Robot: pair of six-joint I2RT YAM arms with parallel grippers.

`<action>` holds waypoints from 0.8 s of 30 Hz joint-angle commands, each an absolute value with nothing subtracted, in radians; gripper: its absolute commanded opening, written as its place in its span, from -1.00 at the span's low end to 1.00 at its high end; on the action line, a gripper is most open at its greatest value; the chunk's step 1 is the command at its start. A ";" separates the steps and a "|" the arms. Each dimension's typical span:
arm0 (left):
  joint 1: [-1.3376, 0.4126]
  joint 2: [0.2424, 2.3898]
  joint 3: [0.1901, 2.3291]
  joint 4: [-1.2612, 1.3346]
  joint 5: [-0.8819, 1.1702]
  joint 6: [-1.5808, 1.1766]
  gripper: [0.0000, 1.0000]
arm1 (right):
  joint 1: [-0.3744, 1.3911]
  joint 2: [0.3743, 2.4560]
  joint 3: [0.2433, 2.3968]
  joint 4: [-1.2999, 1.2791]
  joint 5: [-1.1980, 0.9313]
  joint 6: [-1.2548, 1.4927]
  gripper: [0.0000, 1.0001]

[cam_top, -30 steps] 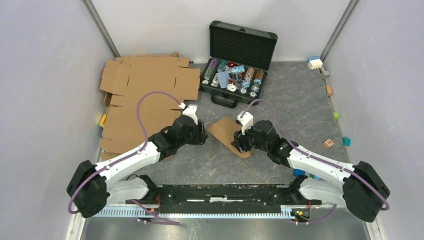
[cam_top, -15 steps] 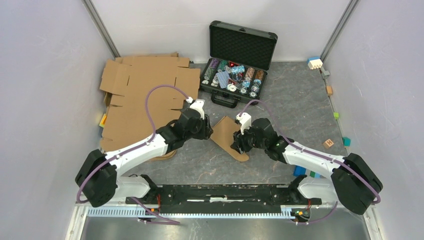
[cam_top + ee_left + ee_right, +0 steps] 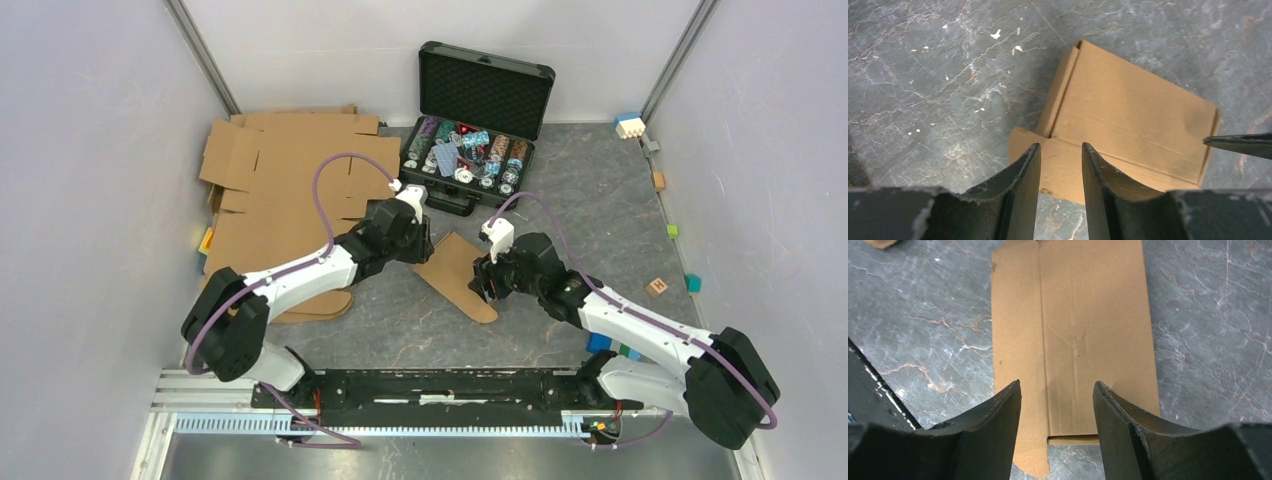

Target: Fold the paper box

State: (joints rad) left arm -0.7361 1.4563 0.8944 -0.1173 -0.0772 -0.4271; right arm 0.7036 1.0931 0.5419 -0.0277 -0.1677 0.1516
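Note:
The paper box (image 3: 455,270) lies flat on the grey table, a small brown carton with a narrow side flap. My left gripper (image 3: 426,244) hovers at its far-left end. In the left wrist view the box (image 3: 1133,112) lies beyond my left gripper (image 3: 1061,146), which is open with only a flap corner showing through the gap. My right gripper (image 3: 483,281) is at the box's right edge. From the right wrist the box (image 3: 1088,325) stretches away from my right gripper (image 3: 1057,383), open, jaws astride the near end, gripping nothing.
Bigger brown cardboard sheets (image 3: 290,190) are piled at the back left. An open black case of chips (image 3: 470,150) stands behind the box. Small coloured blocks (image 3: 657,287) lie along the right wall, and a white one (image 3: 630,126) sits in the back right corner.
My left arm has reached forward and right, up to the box's far-left end, its jaws narrowing a little. My right gripper has opened wider and stayed by the box's right edge.

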 commanded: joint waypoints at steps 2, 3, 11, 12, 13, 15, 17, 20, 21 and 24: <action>-0.691 1.532 0.947 -0.082 -0.014 -0.362 -0.16 | 0.698 1.122 0.578 -0.074 -0.114 0.103 0.24; -0.691 1.547 0.950 -0.083 -0.010 -0.356 -0.16 | 0.698 1.131 0.580 -0.082 -0.104 0.094 0.32; -0.675 1.647 0.967 -0.091 0.055 -0.324 -0.10 | 0.696 1.146 0.650 -0.120 -0.019 0.035 0.96; -0.675 1.649 0.969 -0.095 0.052 -0.320 -0.10 | 0.695 1.155 0.663 -0.123 -0.021 0.031 0.96; -0.674 1.650 0.968 -0.098 0.048 -0.316 -0.10 | 0.693 1.166 0.673 -0.121 -0.031 0.028 0.97; -0.670 1.649 0.966 -0.104 0.045 -0.308 -0.10 | 0.689 1.201 0.690 -0.117 -0.072 0.018 0.96; -0.666 1.642 0.962 -0.104 0.042 -0.307 -0.11 | 0.687 1.247 0.713 -0.131 -0.085 0.012 0.96; -0.664 1.618 0.946 -0.093 0.038 -0.305 -0.11 | 0.687 1.292 0.724 -0.131 -0.092 0.015 0.96; -0.664 1.606 0.937 -0.084 0.035 -0.305 -0.11 | 0.687 1.298 0.723 -0.126 -0.104 0.018 0.96; -0.663 1.565 0.907 -0.053 0.028 -0.304 -0.11 | 0.687 1.327 0.738 -0.143 -0.142 0.018 0.96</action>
State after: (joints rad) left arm -0.6689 1.6272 0.9390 -0.0944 0.0288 -0.3538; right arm 0.6914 1.3029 0.6945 -0.1371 -0.0895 0.0299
